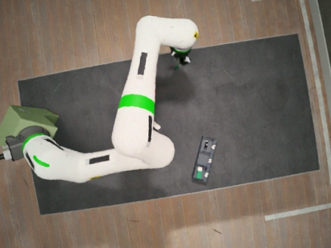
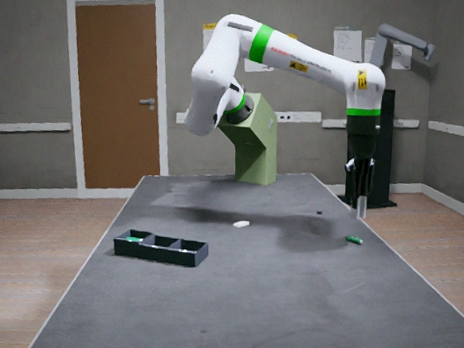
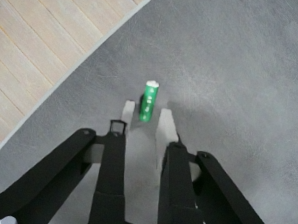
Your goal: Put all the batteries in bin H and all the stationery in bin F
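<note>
A green battery [image 1: 176, 67] [image 2: 354, 240] [image 3: 149, 97] with a white end lies on the table near its edge. My gripper [image 2: 358, 215] [image 3: 145, 118] hangs above the table by the battery. Its fingers are partly apart, with nothing held between them. In the wrist view the battery shows beyond the fingertips. A dark three-compartment bin block [image 1: 203, 159] [image 2: 155, 253] stands flat. A green and white item [image 1: 198, 173] [image 2: 134, 239] lies in one end compartment. The bin letters are unreadable. A small white object [image 1: 157, 125] [image 2: 241, 224] lies on the table, too small to identify.
A tiny dark object [image 2: 319, 212] lies farther back on the table, towards the robot's base. The arm crosses above the table and hides part of it in the top view. The table edge [image 3: 75, 66] runs close beside the battery.
</note>
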Robot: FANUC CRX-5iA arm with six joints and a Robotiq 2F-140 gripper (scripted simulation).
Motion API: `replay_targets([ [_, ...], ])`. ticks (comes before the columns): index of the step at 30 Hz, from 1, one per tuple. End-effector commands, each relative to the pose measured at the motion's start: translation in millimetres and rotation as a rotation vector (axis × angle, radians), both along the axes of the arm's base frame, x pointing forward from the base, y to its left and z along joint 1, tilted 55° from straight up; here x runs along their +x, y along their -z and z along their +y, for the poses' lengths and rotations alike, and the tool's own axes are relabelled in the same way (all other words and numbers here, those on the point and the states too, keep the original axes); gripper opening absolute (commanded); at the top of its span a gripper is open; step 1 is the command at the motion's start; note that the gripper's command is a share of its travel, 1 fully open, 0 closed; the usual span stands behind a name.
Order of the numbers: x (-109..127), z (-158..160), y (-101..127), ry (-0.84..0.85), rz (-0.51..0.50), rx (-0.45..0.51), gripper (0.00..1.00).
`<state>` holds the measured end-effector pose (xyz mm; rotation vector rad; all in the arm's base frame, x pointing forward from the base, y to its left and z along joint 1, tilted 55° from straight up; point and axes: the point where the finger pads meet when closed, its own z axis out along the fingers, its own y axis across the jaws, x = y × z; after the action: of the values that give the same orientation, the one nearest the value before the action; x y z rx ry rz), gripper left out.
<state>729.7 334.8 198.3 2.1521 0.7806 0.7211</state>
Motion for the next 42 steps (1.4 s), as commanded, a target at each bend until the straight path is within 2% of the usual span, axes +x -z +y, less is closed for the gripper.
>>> replay_targets([
  [1,-0.3,-1.4,-1.3,0.0,0.0,0.0,0.26],
  [35,-0.5,-2.9,-2.2,0.0,0.0,0.0,0.26],
  [42,13.3,-11.6,9.4,0.0,0.0,0.0,0.26],
])
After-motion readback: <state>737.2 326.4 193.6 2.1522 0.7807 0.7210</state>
